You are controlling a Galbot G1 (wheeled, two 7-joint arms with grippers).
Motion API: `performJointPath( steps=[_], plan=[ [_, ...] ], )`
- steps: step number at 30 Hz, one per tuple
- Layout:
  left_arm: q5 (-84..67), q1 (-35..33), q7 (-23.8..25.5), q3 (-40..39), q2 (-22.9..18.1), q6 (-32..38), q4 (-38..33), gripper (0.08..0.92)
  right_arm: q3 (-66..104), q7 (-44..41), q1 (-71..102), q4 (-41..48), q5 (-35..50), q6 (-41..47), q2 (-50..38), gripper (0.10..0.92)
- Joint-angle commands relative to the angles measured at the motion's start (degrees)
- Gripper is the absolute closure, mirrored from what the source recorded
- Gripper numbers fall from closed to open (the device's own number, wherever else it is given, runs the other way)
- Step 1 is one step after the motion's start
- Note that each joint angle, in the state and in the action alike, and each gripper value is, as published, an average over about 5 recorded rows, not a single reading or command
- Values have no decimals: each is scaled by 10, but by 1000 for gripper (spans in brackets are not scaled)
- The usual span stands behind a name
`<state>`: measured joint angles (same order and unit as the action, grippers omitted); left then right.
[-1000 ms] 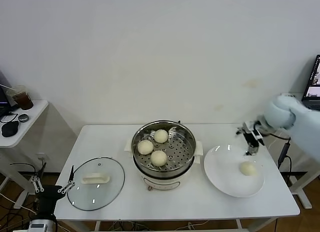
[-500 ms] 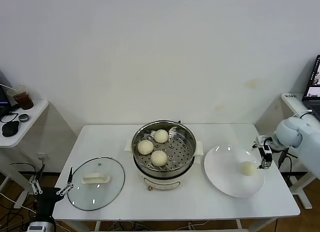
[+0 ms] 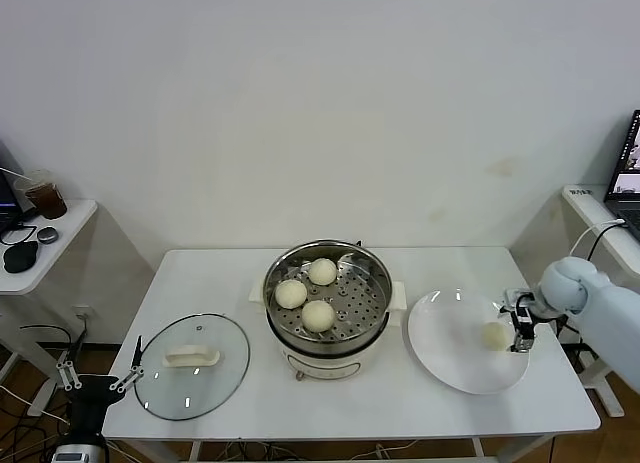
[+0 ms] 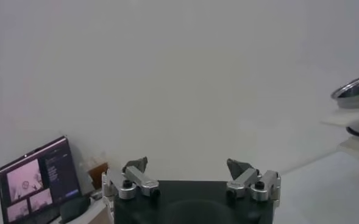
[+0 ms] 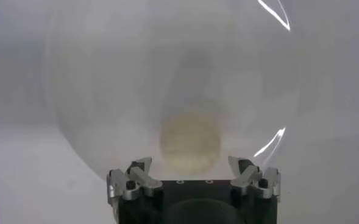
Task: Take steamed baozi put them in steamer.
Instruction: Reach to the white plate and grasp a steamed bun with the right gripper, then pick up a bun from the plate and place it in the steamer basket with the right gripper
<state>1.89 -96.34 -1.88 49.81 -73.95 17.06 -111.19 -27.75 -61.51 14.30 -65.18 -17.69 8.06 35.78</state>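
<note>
The steamer (image 3: 327, 305), a shiny steel pot on a white base, stands mid-table with three baozi on its perforated tray: one at the back (image 3: 322, 271), one at the left (image 3: 290, 294), one at the front (image 3: 318, 315). A fourth baozi (image 3: 495, 335) lies on the white plate (image 3: 450, 358) at the right. My right gripper (image 3: 519, 327) is open, low at the plate's right side, right beside this baozi. In the right wrist view the baozi (image 5: 190, 143) lies just ahead of the open right gripper (image 5: 191, 172), between its fingers' line. My left gripper (image 3: 98, 381) is open, parked above table height at the table's front-left corner.
A round glass lid (image 3: 192, 365) with a white handle lies on the table left of the steamer. A side table (image 3: 40, 245) at the far left holds a cup with a dark drink. A laptop shows at the far right edge.
My right gripper has come down from above the plate's far right rim to plate level, close beside the baozi. The baozi, steamer and left arm have not moved.
</note>
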Motion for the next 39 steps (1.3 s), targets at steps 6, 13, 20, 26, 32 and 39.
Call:
performJointPath(
  steps=[6, 13, 20, 26, 32, 39],
  plan=[
    [-1, 0, 0, 1, 0, 1, 1, 177, 19, 10, 16, 40, -19, -2, 43, 240],
    [-2, 1, -1, 2, 0, 1, 2, 177, 13, -2, 10, 34, -17, 0, 40, 378],
    [-2, 2, 0, 1, 2, 1, 2, 177, -26, -10, -39, -7, 25, 19, 11, 558],
    [-2, 8, 0, -4, 6, 1, 3, 177, -164, -21, -199, -85, 140, 60, -46, 573],
    [-2, 15, 1, -15, 10, 0, 4, 177, -356, -12, -456, -171, 300, 124, -40, 567],
    [-5, 21, 1, -22, 15, 2, 7, 177, -530, 35, -657, -274, 481, 228, 52, 565]
  ],
)
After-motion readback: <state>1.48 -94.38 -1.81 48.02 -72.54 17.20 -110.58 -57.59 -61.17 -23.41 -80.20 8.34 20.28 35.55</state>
